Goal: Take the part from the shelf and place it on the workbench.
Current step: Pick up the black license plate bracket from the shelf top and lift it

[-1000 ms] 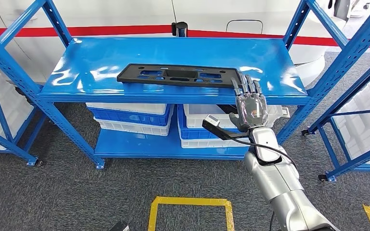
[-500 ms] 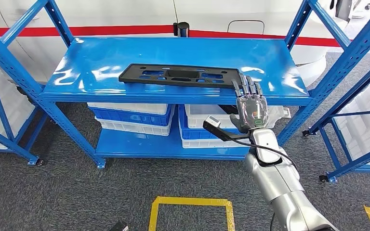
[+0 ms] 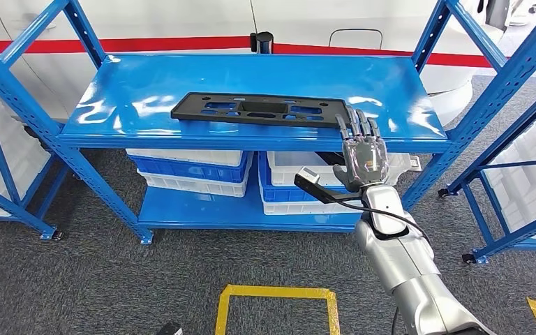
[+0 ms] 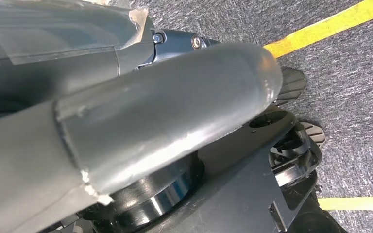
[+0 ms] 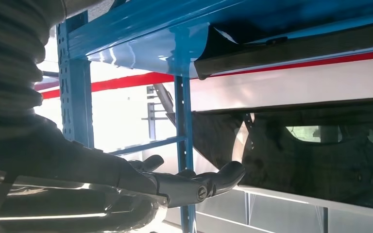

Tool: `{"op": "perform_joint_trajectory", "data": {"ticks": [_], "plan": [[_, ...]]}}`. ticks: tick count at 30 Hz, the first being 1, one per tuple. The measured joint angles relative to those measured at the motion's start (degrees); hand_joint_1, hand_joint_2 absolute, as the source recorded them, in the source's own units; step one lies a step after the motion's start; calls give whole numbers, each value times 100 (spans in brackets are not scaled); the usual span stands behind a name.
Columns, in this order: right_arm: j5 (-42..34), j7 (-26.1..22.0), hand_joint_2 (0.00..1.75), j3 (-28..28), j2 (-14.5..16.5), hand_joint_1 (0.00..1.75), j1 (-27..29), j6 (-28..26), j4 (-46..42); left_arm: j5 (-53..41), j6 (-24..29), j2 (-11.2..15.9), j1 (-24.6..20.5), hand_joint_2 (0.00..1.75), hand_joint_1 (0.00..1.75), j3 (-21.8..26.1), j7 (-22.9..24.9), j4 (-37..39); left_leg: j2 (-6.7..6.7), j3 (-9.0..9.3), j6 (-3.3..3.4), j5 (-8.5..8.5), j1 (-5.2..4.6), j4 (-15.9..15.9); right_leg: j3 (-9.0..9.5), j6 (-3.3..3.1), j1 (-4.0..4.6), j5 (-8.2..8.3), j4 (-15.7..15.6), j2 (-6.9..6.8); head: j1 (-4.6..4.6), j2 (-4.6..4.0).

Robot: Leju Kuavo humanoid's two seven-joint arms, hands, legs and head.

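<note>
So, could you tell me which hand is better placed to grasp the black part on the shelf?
Right: the right hand is raised at the black part's near end, while the left hand hangs above the floor.

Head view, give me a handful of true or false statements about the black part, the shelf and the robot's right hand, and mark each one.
1. The black part lies flat on the top shelf. True.
2. The right hand has lifted the part clear of the shelf. False: the part rests on the shelf, with the fingers at its right end.
3. White and blue bins sit on the lower shelf. True.
4. The part lies on the floor inside the yellow tape square. False: it is on the top shelf.
</note>
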Motion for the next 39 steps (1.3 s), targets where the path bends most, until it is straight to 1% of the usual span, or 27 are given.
{"op": "perform_joint_trajectory", "data": {"ticks": [2, 5, 6, 7, 8, 9, 10, 11, 12, 13, 14, 15, 16, 17, 18, 19, 20, 21, 23, 25, 27, 29, 32, 34, 39], "plan": [[0, 0, 175, 1, 1, 0, 0, 0, 8, -1, 20, 0, 0, 0, 0, 1, 2, 0, -1, -5, 7, -5, -4, 10, 5, 5, -14, 4, -8, -1, 0, 0], [0, 0, 175, 4, 9, 0, -11, 0, 15, -14, 42, 13, -2, 0, 0, 1, 9, 0, -5, -7, 73, -8, -6, 9, 24, 41, -52, 25, -41, -5, -1, 0], [0, 0, 175, 4, 11, 0, -18, 0, 14, -20, 42, 16, -2, 0, 0, 1, 9, 0, 3, 22, 97, 18, 15, -41, 13, 50, -47, 15, -22, -8, -1, 0], [0, 0, 175, 5, 11, 0, -28, -1, 13, -26, 43, 15, -3, 0, 0, 1, 9, 0, 15, 56, 117, 46, 38, -94, -29, 47, -39, -39, 63, -12, 4, 0], [0, 0, 175, 5, 10, 0, -37, -2, 14, -28, 43, 14, -4, 0, 0, 1, 9, 0, 26, 87, 136, 75, 63, -146, -124, 35, -32, -143, 266, -15, 7, 0], [0, 0, 175, 7, 8, 0, -37, -3, 17, -31, 42, 13, -6, 0, 0, 1, 9, 0, 36, 109, 145, 92, 82, -177, -276, 21, -42, -291, 587, -19, 10, 0], [0, 1, 175, 9, 7, 0, -31, -4, 23, -33, 39, 13, -6, 0, 0, 1, 9, 0, 40, 110, 150, 94, 89, -182, -461, 15, -54, -451, 982, -19, 11, 0], [0, 2, 175, 10, 5, 0, -16, -4, 32, -35, 36, 13, -5, 0, 0, 1, 9, 0, 41, 107, 147, 93, 95, -181, -632, 29, -75, -574, 1343, -19, 11, 0], [0, 5, 175, 12, 2, 0, 6, -4, 39, -38, 32, 13, -1, 0, 0, 1, 9, 0, 39, 105, 138, 89, 104, -179, -734, 65, -105, -629, 1554, -21, 10, 0], [1, 10, 175, 13, -2, 0, 23, -4, 45, -42, 29, 13, 4, 0, 0, 0, 9, 0, 35, 103, 116, 84, 122, -172, -731, 122, -140, -597, 1548, -23, 10, 0], [1, 14, 175, 13, -4, 0, 32, -4, 49, -45, 26, 13, 7, 0, 0, -1, 9, 0, 30, 101, 82, 72, 148, -154, -608, 198, -179, -483, 1303, -28, 10, 0], [2, 19, 175, 13, -5, 0, 34, -4, 50, -52, 24, 13, 8, 0, 0, -1, 9, 0, 25, 96, 33, 50, 175, -118, -403, 280, -222, -327, 902, -39, 13, 0], [3, 22, 175, 14, -4, 0, 29, -4, 50, -63, 23, 18, 7, 0, 0, -2, 9, -1, 21, 80, -30, 17, 189, -68, -201, 335, -235, -209, 541, -35, 22, 0], [6, 26, 175, 15, 1, 0, 27, -3, 48, -76, 22, 22, 3, 0, 0, -4, 11, -1, 18, 59, -86, -15, 195, -12, -59, 339, -244, -130, 274, -22, 23, 0], [9, 30, 175, 16, 5, 0, 29, -2, 47, -89, 22, 26, -1, 0, 0, -6, 14, -1, 15, 37, -130, -38, 191, 26, 11, 313, -244, -105, 149, -7, 24, 0], [12, 34, 175, 18, 9, 0, 36, -1, 45, -97, 24, 31, -5, 0, 0, -9, 16, -2, 12, 20, -160, -54, 187, 51, 14, 269, -240, -118, 144, 13, 17, 0], [15, 39, 175, 19, 9, 0, 46, 0, 43, -103, 25, 33, -6, 0, 0, -12, 26, -1, 10, 13, -152, -46, 192, 54, 3, 233, -249, -109, 137, 21, 7, 0], [17, 48, 175, 19, 5, 0, 51, 2, 44, -111, 26, 34, -3, 0, 0, -15, 41, -1, 8, 12, -125, -35, 196, 43, 0, 222, -248, -104, 139, 22, -2, 0], [22, 67, 175, 17, 1, 0, 51, 5, 43, -130, 27, 38, 3, 0, 0, -22, 74, 0, 11, 19, -35, -1, 200, 23, -7, 203, -230, -92, 140, 30, -11, 0], [27, 78, 175, 17, 2, 0, 49, 6, 43, -138, 19, 39, -2, 0, 0, -26, 83, 0, 16, 33, 18, 18, 204, 3, -10, 189, -211, -90, 140, 35, -15, 0], [28, 81, 175, 17, -2, 0, 50, 3, 43, -137, 0, 38, -5, 0, 0, -28, 81, 0, 17, 45, 33, 28, 212, -21, -10, 181, -192, -94, 141, 34, -14, 0], [28, 81, 175, 17, -9, 0, 52, -3, 44, -135, -14, 41, -4, 0, 0, -27, 81, 0, 16, 45, 30, 23, 223, -27, -10, 169, -189, -96, 141, 33, -12, 0], [27, 81, 175, 17, -19, 0, 69, -15, 45, -132, -20, 52, -2, 0, 0, -26, 81, 0, 12, 19, 9, -10, 230, 17, -10, 158, -225, -92, 139, 31, -26, 0], [25, 81, 175, 17, -20, 0, 88, -23, 45, -131, -21, 59, -1, 0, 0, -26, 81, 0, 13, 8, 12, -19, 219, 31, -9, 159, -229, -91, 136, 32, -44, 0], [24, 81, 175, 17, -20, 0, 94, -26, 45, -131, -21, 63, -2, 0, 0, -26, 81, 0, 14, 3, 15, -21, 213, 35, -9, 160, -229, -90, 133, 32, -44, 0]]}}
